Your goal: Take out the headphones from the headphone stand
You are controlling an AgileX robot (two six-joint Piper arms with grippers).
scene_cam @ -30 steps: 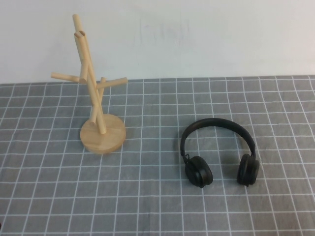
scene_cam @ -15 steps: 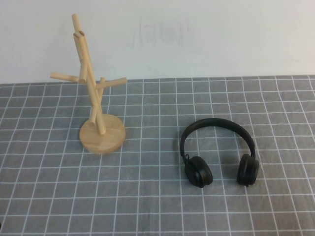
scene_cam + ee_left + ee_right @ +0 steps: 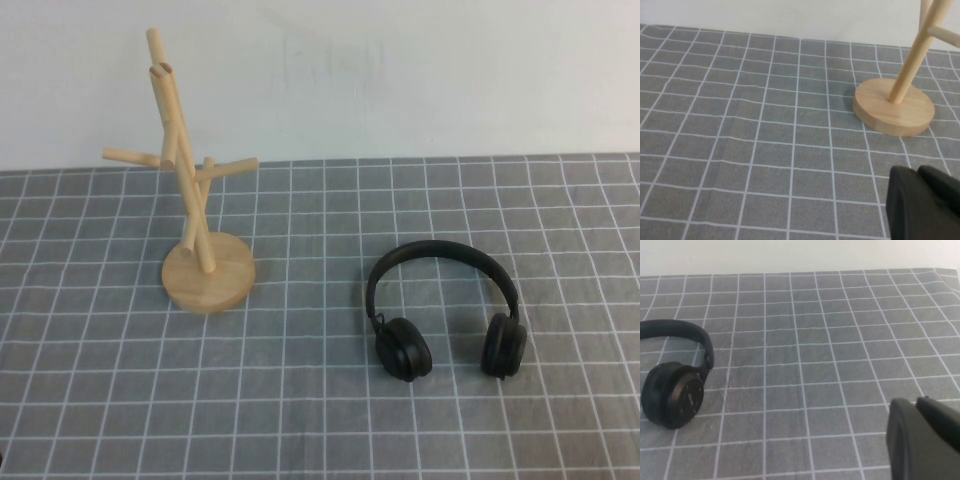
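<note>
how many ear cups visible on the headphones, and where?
2. On the headphones, lying flat on the cloth right of the headphone stand: left cup, right cup. Neither hand touches them.

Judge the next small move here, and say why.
Probably none beyond staying parked: the headphones lie flat on the grid cloth, apart from the bare headphone stand. The left tool sits well away from the stand's base, the right tool well away from the headphones.

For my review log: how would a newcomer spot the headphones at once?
On the grey checked tablecloth, look right of the light wooden tree-shaped stand. The black over-ear headphones lie flat, apart from it: the only black, arched thing there. Neither end effector appears in the high view.
</note>
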